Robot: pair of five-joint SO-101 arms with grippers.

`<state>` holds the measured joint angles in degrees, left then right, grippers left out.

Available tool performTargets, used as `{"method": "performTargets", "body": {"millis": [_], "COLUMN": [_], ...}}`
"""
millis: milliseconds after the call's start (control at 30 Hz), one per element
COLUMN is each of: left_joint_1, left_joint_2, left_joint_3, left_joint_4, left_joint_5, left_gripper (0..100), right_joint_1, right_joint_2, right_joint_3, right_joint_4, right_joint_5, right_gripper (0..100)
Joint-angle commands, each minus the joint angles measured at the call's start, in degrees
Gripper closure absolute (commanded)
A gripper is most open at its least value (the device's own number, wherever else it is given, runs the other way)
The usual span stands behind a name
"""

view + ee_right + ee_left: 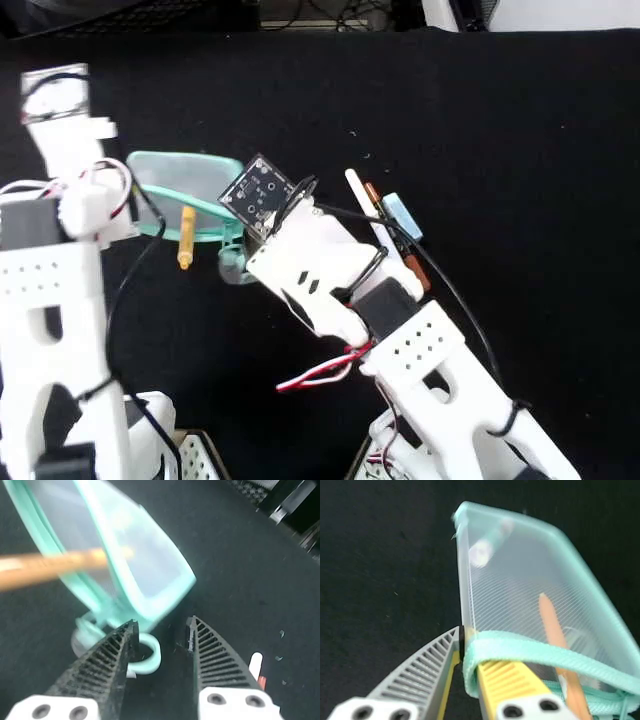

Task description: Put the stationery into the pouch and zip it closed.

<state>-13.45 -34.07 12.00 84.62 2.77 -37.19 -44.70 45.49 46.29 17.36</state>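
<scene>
Left pincer [465, 645] is clenched on the rim of the mint translucent pouch [520, 580]; right pincer [161, 624] hangs released just beside its mouth, where the orange pencil [50, 565] juts half out, lying crosswise ahead of the jaws.

pouch [520, 580]: translucent ribbed plastic | edging [530, 652]: woven cloth | table [520, 130]: matt

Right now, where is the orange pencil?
In the high view the orange pencil pokes out of the teal pouch, between the left gripper and the right gripper.
</scene>
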Motion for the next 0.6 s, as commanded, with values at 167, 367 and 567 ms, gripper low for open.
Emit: {"method": "performTargets", "body": {"millis": [167, 367, 567], "left_joint_1": [-1.19, -1.19, -1.19], "left_joint_2": [-7.74, -8.26, -8.26], "left_joint_3": [-1.19, -1.63, -1.71], "left_joint_4": [0.09, 0.18, 0.18], "left_joint_5": [0.09, 0.26, 0.26], "left_gripper": [97, 97, 97], "right_joint_1": [-1.14, -5.1, -5.54], "right_joint_2": [-6.11, -5.49, -5.41], "right_joint_3": [-1.63, 1.89, 3.91], "right_joint_4": [1.93, 0.09, -2.55], "right_joint_5": [0.26, 2.02, 1.85], "right_gripper": [83.9, 79.8, 73.4]}}
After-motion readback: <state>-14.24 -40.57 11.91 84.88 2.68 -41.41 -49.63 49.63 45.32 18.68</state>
